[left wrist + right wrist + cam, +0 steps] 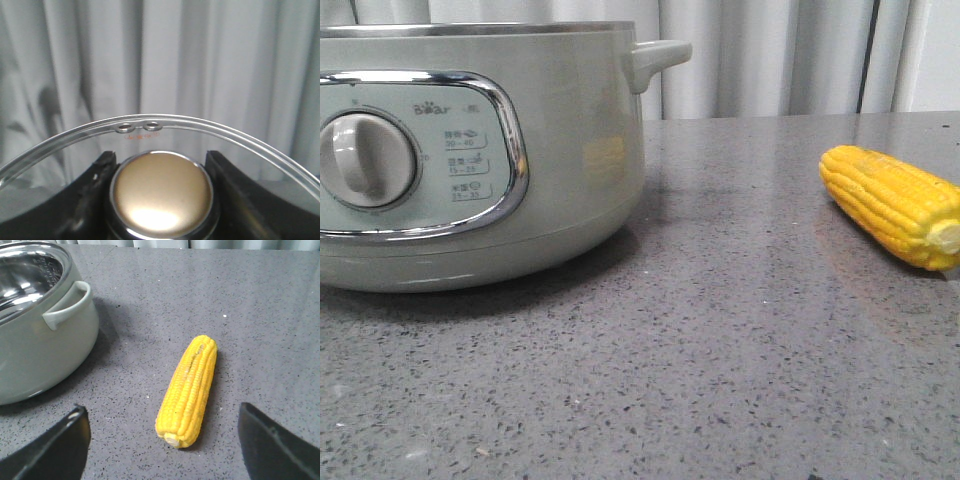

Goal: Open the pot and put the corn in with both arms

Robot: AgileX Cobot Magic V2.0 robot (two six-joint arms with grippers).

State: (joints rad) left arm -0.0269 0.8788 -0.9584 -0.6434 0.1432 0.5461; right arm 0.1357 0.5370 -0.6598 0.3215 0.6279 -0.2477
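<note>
Grey speckled desk (720, 350): the corn (189, 390), stiff and light, lies between wide right fingers (50, 447); grip mid-cob. Left fingers (85, 200) clamp the lid knob (162, 192).

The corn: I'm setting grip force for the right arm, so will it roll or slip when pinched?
The corn lies on its side on the smooth table; being round and tapered, it would probably roll in a curve if nudged. Its ridged kernel rows should give the right gripper's wide-open fingers some purchase. It looks stiff, likely not floppy.
</note>
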